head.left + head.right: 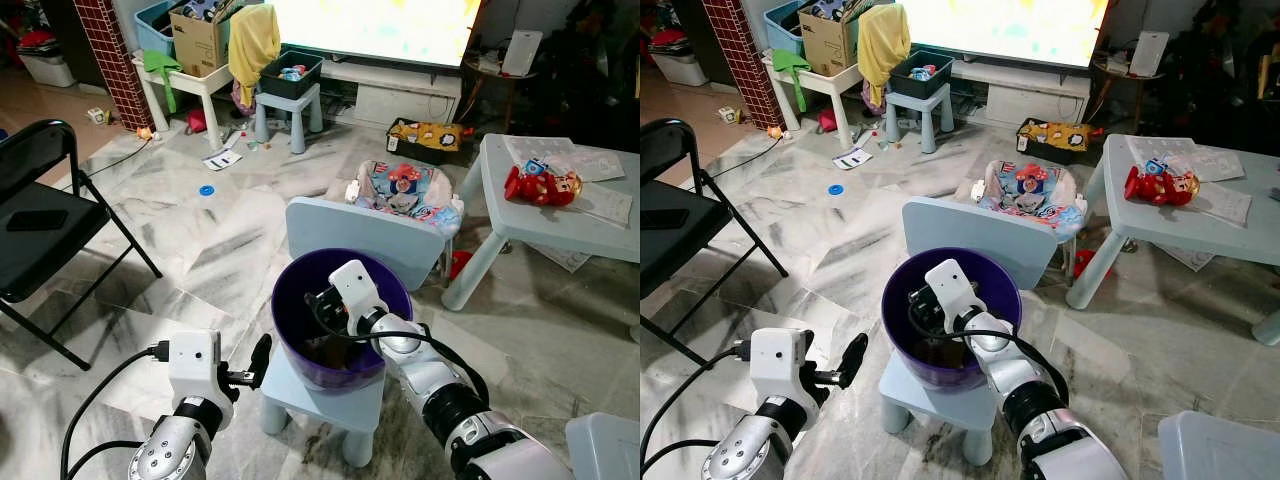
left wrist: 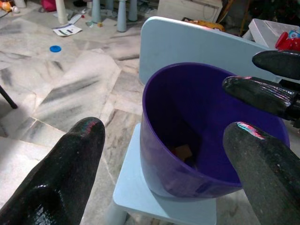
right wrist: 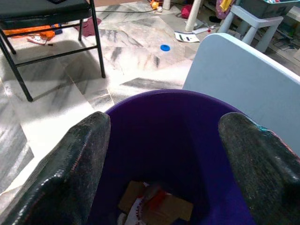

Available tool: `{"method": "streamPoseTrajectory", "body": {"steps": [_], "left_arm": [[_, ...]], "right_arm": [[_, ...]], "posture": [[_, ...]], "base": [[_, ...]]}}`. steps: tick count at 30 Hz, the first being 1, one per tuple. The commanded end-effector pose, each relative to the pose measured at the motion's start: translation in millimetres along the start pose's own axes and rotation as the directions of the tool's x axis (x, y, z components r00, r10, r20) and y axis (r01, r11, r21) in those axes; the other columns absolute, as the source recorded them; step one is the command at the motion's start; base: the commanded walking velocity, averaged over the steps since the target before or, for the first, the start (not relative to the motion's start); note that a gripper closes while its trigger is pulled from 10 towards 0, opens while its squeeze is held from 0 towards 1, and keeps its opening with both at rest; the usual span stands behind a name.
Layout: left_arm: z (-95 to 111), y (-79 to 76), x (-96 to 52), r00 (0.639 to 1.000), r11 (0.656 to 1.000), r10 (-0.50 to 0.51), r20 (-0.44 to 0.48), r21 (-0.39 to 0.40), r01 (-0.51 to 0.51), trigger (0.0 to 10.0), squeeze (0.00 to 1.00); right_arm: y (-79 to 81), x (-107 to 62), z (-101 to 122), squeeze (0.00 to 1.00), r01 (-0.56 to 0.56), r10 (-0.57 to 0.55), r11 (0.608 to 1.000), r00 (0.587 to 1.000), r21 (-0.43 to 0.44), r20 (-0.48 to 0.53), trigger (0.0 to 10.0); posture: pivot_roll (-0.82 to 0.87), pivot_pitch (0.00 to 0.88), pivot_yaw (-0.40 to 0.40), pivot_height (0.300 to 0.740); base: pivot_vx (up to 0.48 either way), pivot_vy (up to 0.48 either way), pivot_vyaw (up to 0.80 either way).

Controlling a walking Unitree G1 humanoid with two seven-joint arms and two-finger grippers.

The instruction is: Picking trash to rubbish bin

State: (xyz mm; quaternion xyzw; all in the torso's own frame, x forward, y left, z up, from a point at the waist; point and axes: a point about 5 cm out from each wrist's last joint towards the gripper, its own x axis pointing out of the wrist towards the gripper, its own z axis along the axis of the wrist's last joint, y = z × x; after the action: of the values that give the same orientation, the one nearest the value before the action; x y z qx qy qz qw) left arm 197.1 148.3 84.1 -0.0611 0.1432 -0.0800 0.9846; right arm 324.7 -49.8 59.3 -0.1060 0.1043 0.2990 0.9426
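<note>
Purple plastic makes up the rubbish bin (image 1: 300,300), a round tub standing on the seat of a small pale blue child's chair (image 1: 340,228) in the near middle of the marble floor (image 1: 200,240). Down at its bottom lie pieces of trash (image 3: 154,204): a flat scrap of brown cardboard and a crumpled white wrapper with red print, too small and creased to read. The right gripper (image 3: 164,154) hangs over the bin's mouth with its two black fingers spread wide apart and nothing between them. The left gripper (image 2: 159,154) sits just left of the bin at about rim height, jaws likewise apart and empty, pointing toward the tub.

Farther off to the left stands a black folding chair (image 1: 40,215) with a dark flat object on its seat. A pale blue low table (image 1: 560,220) on the right carries a red toy (image 1: 540,185) and sheets of paper whose print cannot be made out. A blue disc (image 1: 207,190) lies on the floor in the middle distance, and a cardboard box (image 1: 200,40) at the far left bears no legible marking.
</note>
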Motion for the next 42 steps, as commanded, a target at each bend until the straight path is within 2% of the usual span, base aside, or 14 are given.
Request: {"method": "streamPoseTrajectory", "body": {"steps": [1,4,5,6,17,18,24,31,32,33,36,38,40,42], "left_arm": [[-1.4,-0.5,2.0,1.000,1.000,0.002,-0.013,0.012,-0.002,10.0,0.04],[4.8,-0.8,3.8,1.000,1.000,0.006,0.018,0.030,-0.007,10.0,0.02],[6.9,-0.8,4.6,1.000,0.999,0.008,0.029,0.039,-0.009,10.0,0.00],[12.4,0.1,6.4,0.998,0.998,0.021,0.057,0.060,-0.025,10.0,0.00],[44.5,1.6,23.6,0.978,0.986,0.035,0.208,0.153,-0.068,10.0,0.00],[47.0,0.7,25.5,0.976,0.986,0.027,0.218,0.156,-0.062,10.0,0.00],[58.7,1.9,34.0,0.965,0.983,0.029,0.260,0.167,-0.074,10.0,0.00],[61.2,0.5,38.2,0.965,0.991,0.031,0.261,0.119,-0.064,10.0,0.00],[60.9,0.3,38.5,0.966,0.993,0.034,0.258,0.104,-0.062,10.0,0.00],[60.6,0.4,39.0,0.966,0.994,0.037,0.254,0.093,-0.062,10.0,0.00],[59.6,1.7,40.6,0.970,0.997,0.046,0.240,0.054,-0.061,10.0,0.00],[59.6,2.1,40.6,0.970,0.997,0.049,0.238,0.051,-0.063,10.0,0.00],[59.9,2.7,41.2,0.971,0.997,0.046,0.235,0.044,-0.058,10.0,0.00],[60.4,3.1,41.5,0.971,0.998,0.047,0.236,0.039,-0.058,10.0,0.00]], "right_arm": [[-6.1,-1.2,0.7,1.00,0.029,-0.030,0.999,0.999,0.030,0.015,10.0],[-17.7,-3.2,14.3,0.93,0.084,-0.089,0.995,0.991,0.053,0.098,10.0],[-21.3,-4.5,18.2,0.19,0.098,-0.104,0.993,0.987,0.059,0.123,10.0],[-28.3,-7.8,25.6,0.00,0.122,-0.132,0.990,0.977,0.070,0.169,10.0],[-87.1,-59.0,66.0,0.00,0.345,-0.333,0.938,0.870,0.033,0.364,10.0],[-93.5,-66.5,68.5,1.00,0.368,-0.353,0.929,0.858,0.034,0.374,10.0],[-114.6,-103.5,75.5,1.00,0.471,-0.445,0.882,0.812,0.026,0.379,10.0],[-114.9,-124.6,69.3,1.00,0.487,-0.468,0.873,0.812,0.035,0.349,10.0],[-114.4,-125.3,67.9,0.94,0.486,-0.470,0.873,0.815,0.040,0.339,10.0],[-114.1,-126.2,66.5,0.76,0.487,-0.476,0.872,0.817,0.052,0.324,10.0],[-112.2,-128.4,65.5,0.55,0.485,-0.484,0.871,0.824,0.076,0.295,10.0],[-111.8,-128.8,65.8,0.55,0.484,-0.483,0.872,0.825,0.075,0.294,10.0],[-110.6,-128.5,66.7,0.00,0.480,-0.481,0.874,0.828,0.080,0.288,10.0],[-110.3,-128.0,67.1,0.00,0.479,-0.480,0.874,0.829,0.080,0.288,10.0]], "posture": [[0.21,0.051,-0.049,0.740],[0.20,0.047,-0.048,0.740],[0.20,0.042,-0.048,0.740],[0.20,0.041,-0.049,0.740],[0.14,0.010,-0.031,0.740],[0.14,0.004,-0.026,0.740],[0.11,0.000,-0.012,0.740],[0.09,0.000,-0.003,0.740],[0.09,0.000,-0.003,0.740],[0.09,0.000,-0.003,0.740],[0.08,0.000,0.000,0.740],[0.08,0.000,0.001,0.740],[0.08,0.000,0.001,0.740],[0.08,0.000,0.001,0.740]], "base": [[0.000,0.000,0.00],[0.000,0.000,0.00],[0.000,0.000,0.00],[0.000,0.000,0.00],[0.000,0.000,0.00],[0.000,0.000,0.00],[0.000,0.000,0.00],[0.000,0.000,0.00],[0.000,0.000,0.00],[0.000,0.000,0.00],[0.000,0.000,-0.27],[0.000,0.000,-0.80],[0.000,0.000,-0.80],[0.000,0.000,-0.79]]}}
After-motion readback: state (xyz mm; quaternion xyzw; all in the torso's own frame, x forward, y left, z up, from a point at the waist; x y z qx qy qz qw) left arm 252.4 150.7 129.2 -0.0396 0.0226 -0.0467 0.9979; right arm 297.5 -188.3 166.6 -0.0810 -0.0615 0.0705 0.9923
